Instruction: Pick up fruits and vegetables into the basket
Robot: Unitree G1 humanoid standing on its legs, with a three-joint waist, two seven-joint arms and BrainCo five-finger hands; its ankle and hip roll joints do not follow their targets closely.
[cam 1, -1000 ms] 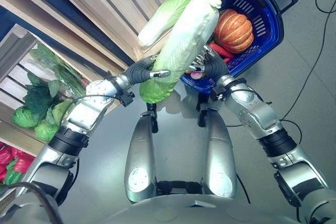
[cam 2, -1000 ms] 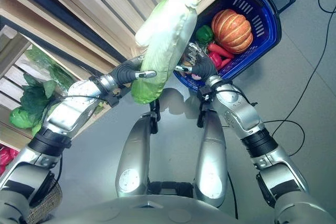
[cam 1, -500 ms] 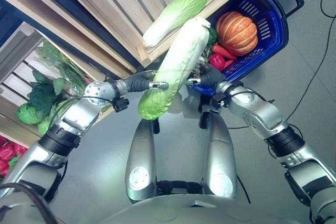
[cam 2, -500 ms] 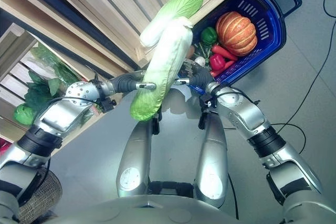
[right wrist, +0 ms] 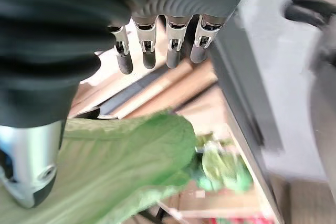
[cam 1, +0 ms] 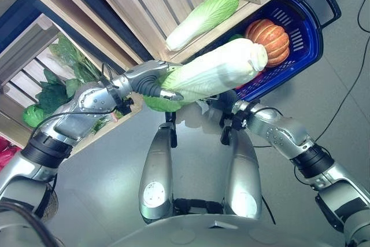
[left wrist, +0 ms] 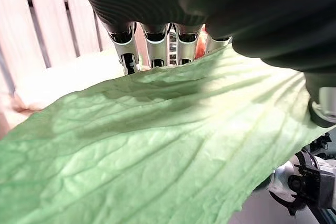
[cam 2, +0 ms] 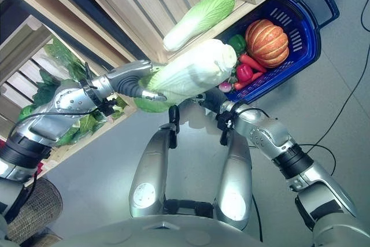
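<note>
Cabbage [cam 1: 211, 73] mid-frame, long and bulky, likely heavy at the white stem end, leaves soft and prone to tearing. Left hand [cam 1: 151, 80] is curled round the leafy end; a hold nearer the middle looks safer. Basket [cam 1: 309, 33] upper right, pumpkin [cam 1: 267, 32] and peppers [cam 2: 247, 69] fill part of it, room tight. Shelf edge [cam 1: 191, 47] close above. Right hand [right wrist: 157, 45] below the cabbage, fingers relaxed, apart.

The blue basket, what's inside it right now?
Inside the blue basket: an orange pumpkin, a green pepper and red peppers. The held napa cabbage covers the basket's near corner, so anything there is hidden.
</note>
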